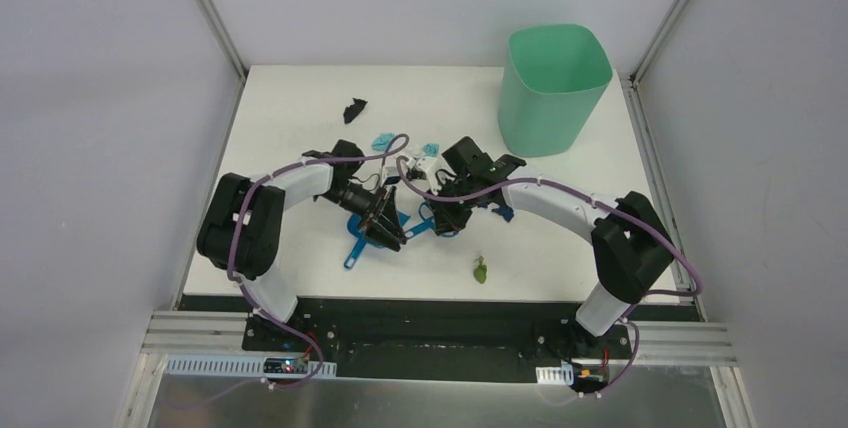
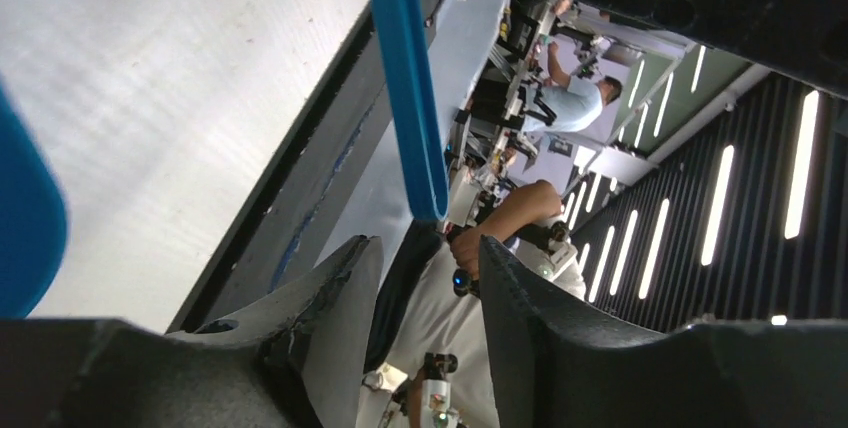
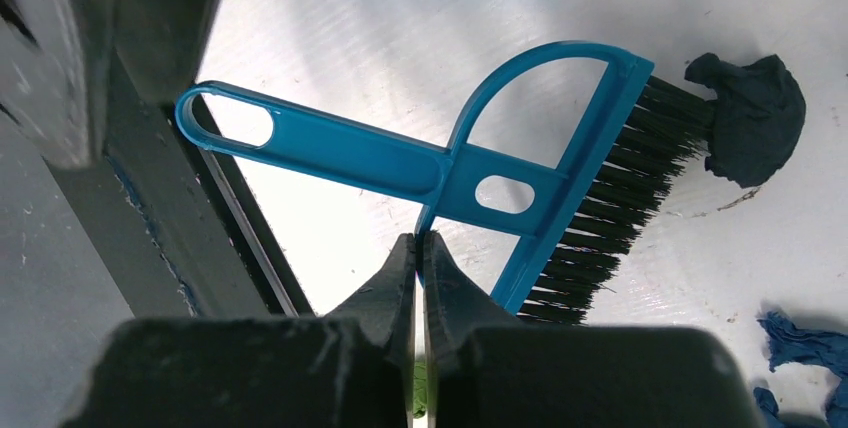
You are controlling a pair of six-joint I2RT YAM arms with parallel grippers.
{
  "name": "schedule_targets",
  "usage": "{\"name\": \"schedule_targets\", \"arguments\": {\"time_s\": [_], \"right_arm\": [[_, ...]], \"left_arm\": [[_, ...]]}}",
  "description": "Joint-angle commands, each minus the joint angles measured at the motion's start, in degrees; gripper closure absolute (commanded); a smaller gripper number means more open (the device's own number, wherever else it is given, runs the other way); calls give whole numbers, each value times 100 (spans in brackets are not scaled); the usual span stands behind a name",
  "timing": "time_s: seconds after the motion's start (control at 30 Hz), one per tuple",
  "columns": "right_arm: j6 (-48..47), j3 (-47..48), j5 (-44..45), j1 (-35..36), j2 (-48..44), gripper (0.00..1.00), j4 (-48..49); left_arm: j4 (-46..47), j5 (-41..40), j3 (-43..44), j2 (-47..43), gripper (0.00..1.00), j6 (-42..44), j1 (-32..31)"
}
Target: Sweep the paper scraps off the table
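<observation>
Paper scraps lie on the white table (image 1: pixel 290 128): a black one (image 1: pixel 354 108) at the back, a light teal one (image 1: pixel 383 139), dark blue and white bits (image 1: pixel 428 155) by the right wrist, and a green one (image 1: pixel 480 270) near the front. My right gripper (image 3: pixel 420 238) is shut on the thin arch of the blue hand brush (image 3: pixel 470 173). Its black bristles (image 3: pixel 620 198) touch a dark scrap (image 3: pixel 750 118). My left gripper (image 2: pixel 425 253) is open, its jaws apart just short of the blue brush handle. The dustpan (image 1: pixel 360 240) lies under the left gripper (image 1: pixel 390 231).
A tall green bin (image 1: pixel 553 88) stands at the back right of the table. The black front edge (image 1: pixel 400 303) runs close in front of the dustpan handle. Grey walls close in both sides. More dark blue scraps (image 3: pixel 805 343) lie right of the brush.
</observation>
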Motion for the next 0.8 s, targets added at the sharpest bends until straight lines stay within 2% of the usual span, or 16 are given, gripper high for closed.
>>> {"name": "schedule_targets", "arguments": {"time_s": [0.0,0.13,0.27,0.37,0.43,0.5,0.57,0.67,0.77], "right_arm": [[115,295,-62,5,12,100,220],[92,283,8,5,-5,100,245],[62,282,80,26,-14,100,229],[12,285,150,77,11,100,199],[-68,296,243,128,35,100,175],[-256,353,459,221,13,82,57],[-596,403,870,347,-146,69,-19],[-1094,506,1437,546,-398,60,-172],[-1350,646,1746,687,-425,57,-224]], "left_arm": [[559,501,155,179,59,-421,-315],[484,512,362,498,74,-344,-367],[420,664,542,760,81,-308,-426],[409,763,614,835,100,-307,-456],[418,778,608,848,100,-316,-459],[431,819,593,860,100,-358,-457],[452,847,596,869,100,-489,-458],[747,1071,537,852,100,-982,-458],[1419,1387,335,861,100,-1927,-464]]}}
